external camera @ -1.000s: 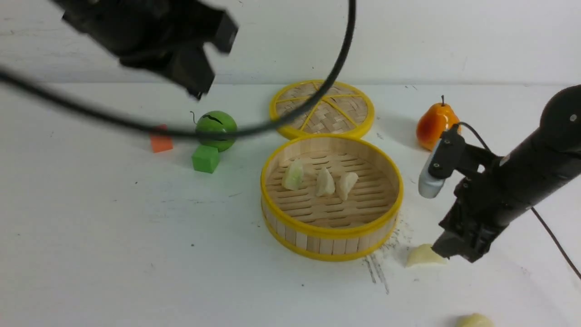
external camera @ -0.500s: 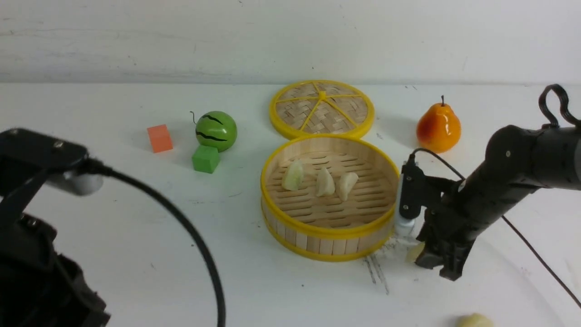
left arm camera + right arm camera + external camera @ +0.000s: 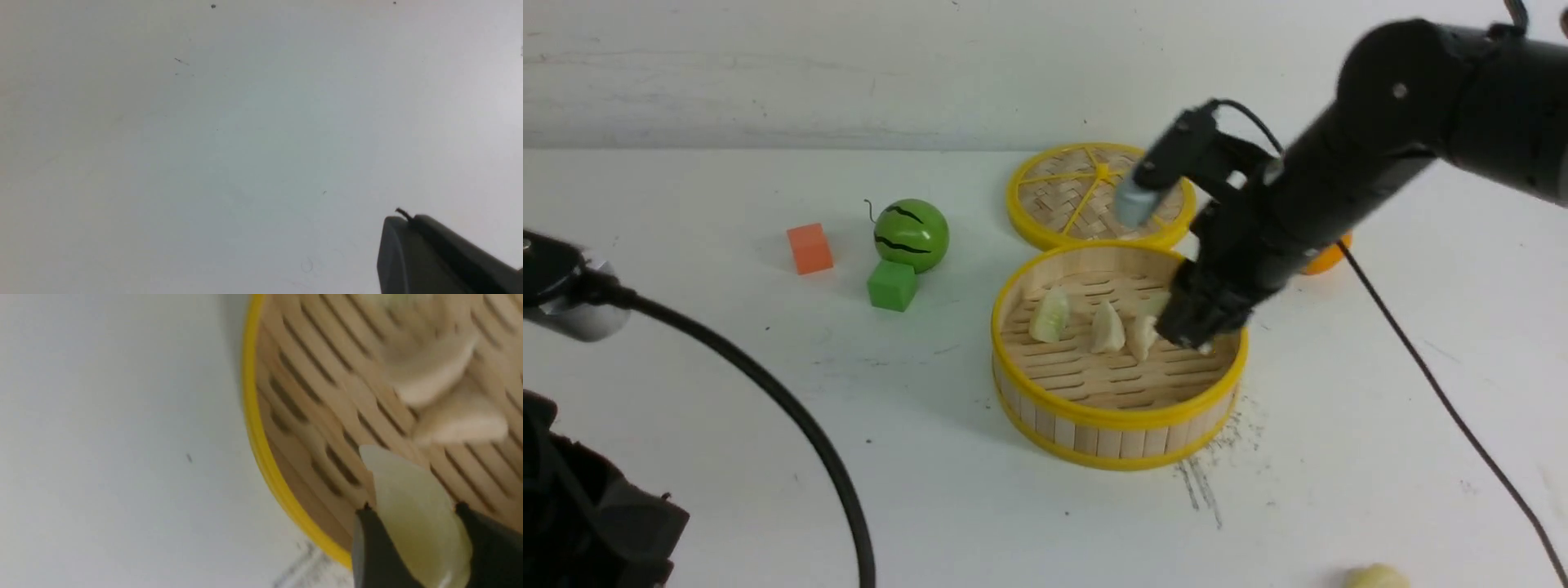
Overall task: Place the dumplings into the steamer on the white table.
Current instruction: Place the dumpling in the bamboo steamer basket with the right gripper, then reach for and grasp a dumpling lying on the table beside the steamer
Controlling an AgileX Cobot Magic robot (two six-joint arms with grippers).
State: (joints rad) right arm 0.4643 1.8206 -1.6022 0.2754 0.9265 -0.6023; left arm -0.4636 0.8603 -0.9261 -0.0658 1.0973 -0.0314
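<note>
A stray dumpling (image 3: 1375, 576) lies at the near edge of the white table (image 3: 727, 392), well apart from the steamer (image 3: 1094, 445). At near left, the left gripper (image 3: 412, 249) hangs over bare tabletop, its jaws together. Mid-table, the right gripper (image 3: 1194, 333) hovers over the steamer's right side, clamped on a pale greenish dumpling (image 3: 416, 531) above the slatted floor. Three dumplings (image 3: 1107, 328) lie in a row beside it. Beyond stand a green cube (image 3: 892, 285), a toy watermelon (image 3: 912, 235), an orange cube (image 3: 809, 249), the woven lid (image 3: 1086, 196) and a half-hidden pear (image 3: 1327, 257).
</note>
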